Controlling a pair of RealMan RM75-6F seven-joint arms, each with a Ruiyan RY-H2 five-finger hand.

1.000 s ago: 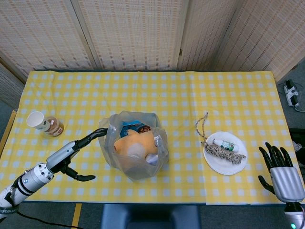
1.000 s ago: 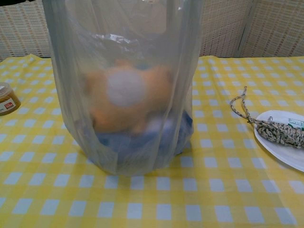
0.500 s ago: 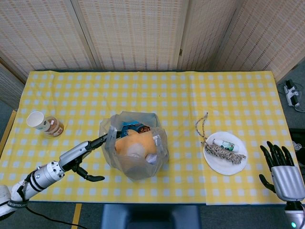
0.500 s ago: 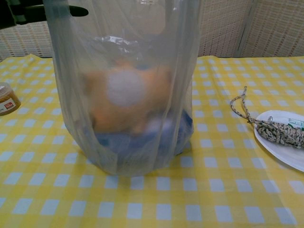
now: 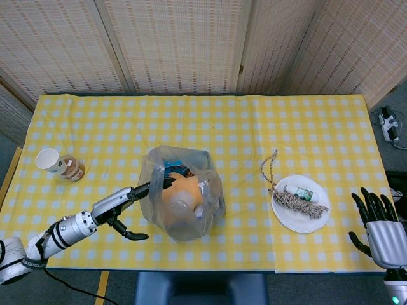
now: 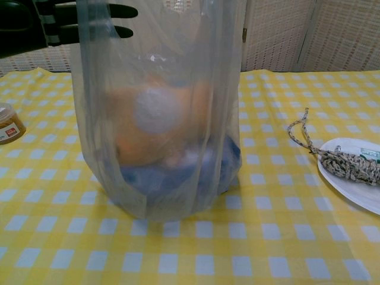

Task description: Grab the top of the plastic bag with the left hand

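A clear plastic bag stands upright mid-table, holding an orange plush toy and blue items; in the chest view the bag fills the centre. My left hand is at the bag's left side. Its fingers stretch across the left part of the top rim into the mouth, while the thumb hangs apart below, outside the film. In the chest view the left hand shows dark at the top left, its fingertips seen through the film. My right hand lies open at the table's front right corner.
A paper cup stands upright at the left, beside a jar; the jar shows in the chest view. A white plate with a coil of rope and a small tube sits right of the bag. The front table edge is close.
My left hand has moved right, and its fingers now reach over the bag's left rim into the mouth. The bag's top has been pushed narrower. My right hand drifted slightly toward the corner.
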